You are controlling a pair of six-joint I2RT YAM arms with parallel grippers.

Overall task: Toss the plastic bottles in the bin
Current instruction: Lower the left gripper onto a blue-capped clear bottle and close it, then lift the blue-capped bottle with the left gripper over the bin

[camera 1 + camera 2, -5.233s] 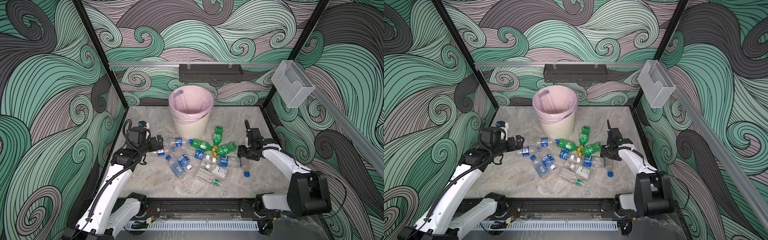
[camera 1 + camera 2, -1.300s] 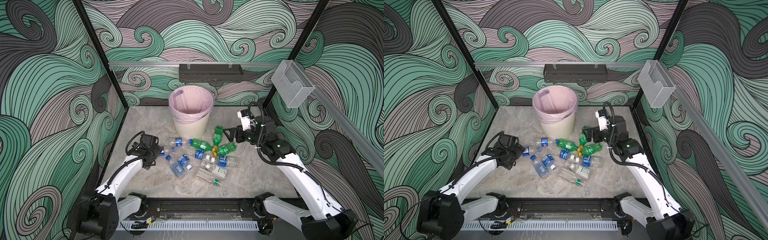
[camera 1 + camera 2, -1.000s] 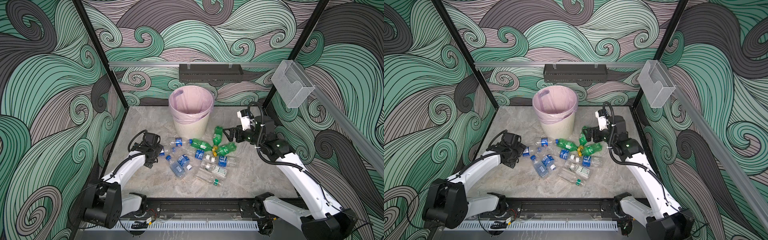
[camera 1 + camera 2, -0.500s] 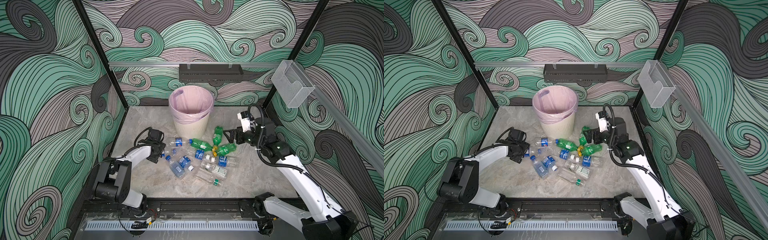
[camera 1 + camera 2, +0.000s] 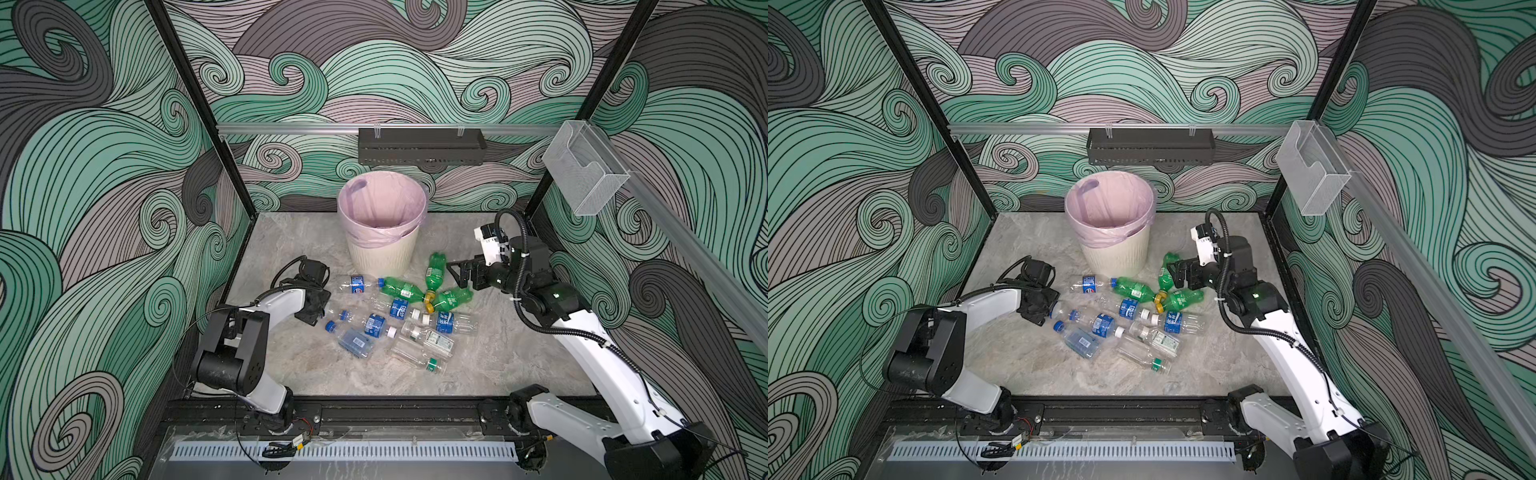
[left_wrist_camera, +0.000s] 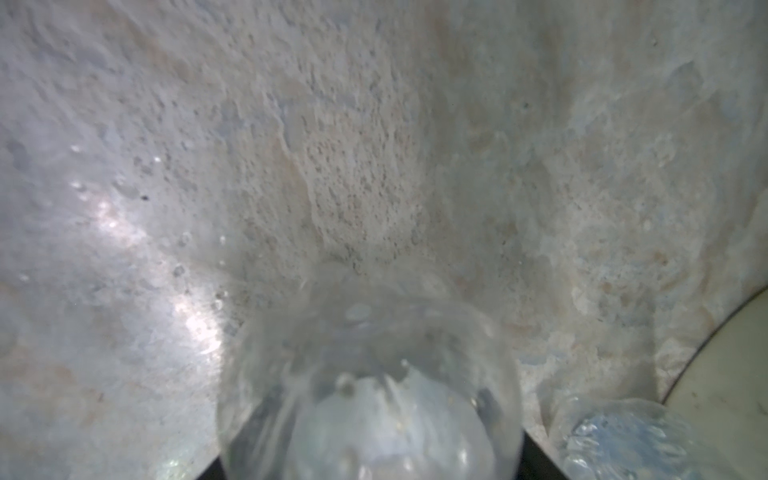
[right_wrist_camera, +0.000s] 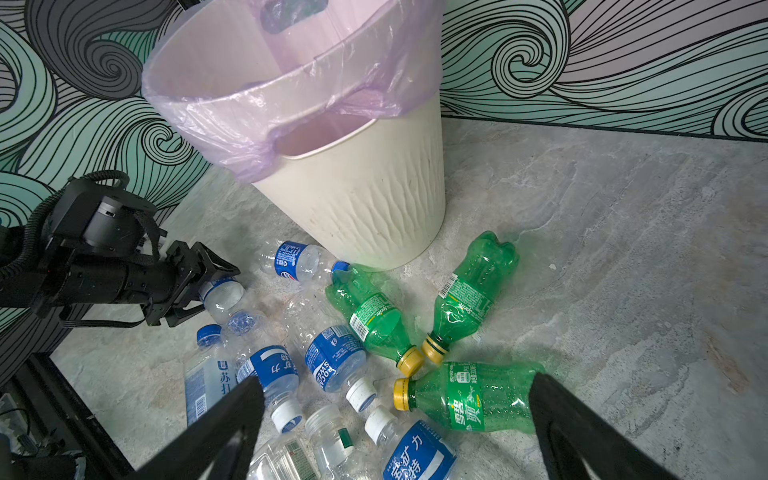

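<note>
Clear bottle (image 6: 365, 395) between left end effector's closing jaws at heap's (image 5: 395, 316) edge; right end effector (image 7: 397, 384) released.

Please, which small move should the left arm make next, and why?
Probably close the left gripper firmly on the clear bottle before any lift. Its jaws flank the bottle, which lies on the table; whether they grip it tightly cannot be seen.

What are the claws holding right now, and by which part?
The left claw is still closing on a clear bottle around its body, rounded base poking out, lying on the floor. The right claw is open and empty.
</note>
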